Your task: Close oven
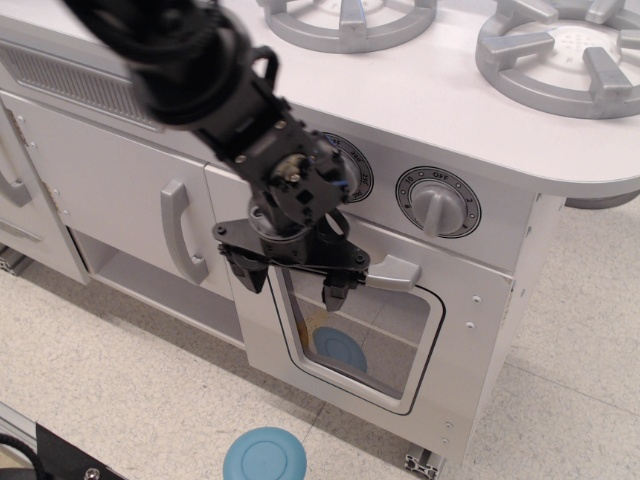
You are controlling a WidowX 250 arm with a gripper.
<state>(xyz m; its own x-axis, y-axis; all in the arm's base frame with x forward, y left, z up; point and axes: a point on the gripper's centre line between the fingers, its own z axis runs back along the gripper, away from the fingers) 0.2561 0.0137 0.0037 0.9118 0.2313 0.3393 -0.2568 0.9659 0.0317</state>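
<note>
The oven [455, 340] is the white compartment under the two knobs. Its door [362, 342] has a rounded clear window and a silver-grey bar handle [395, 272], and stands nearly flush with the cabinet front. My black gripper [290, 285] points down against the door's upper left, just left of the handle. Its two fingers are spread apart and hold nothing. A blue round thing [340, 350] shows through the window.
A plain white cabinet door with a vertical grey handle [178, 232] is to the left, with an open shelf below. Two knobs [437, 203] sit above the oven and grey burners [560, 45] on top. A blue disc [264, 456] lies on the tiled floor.
</note>
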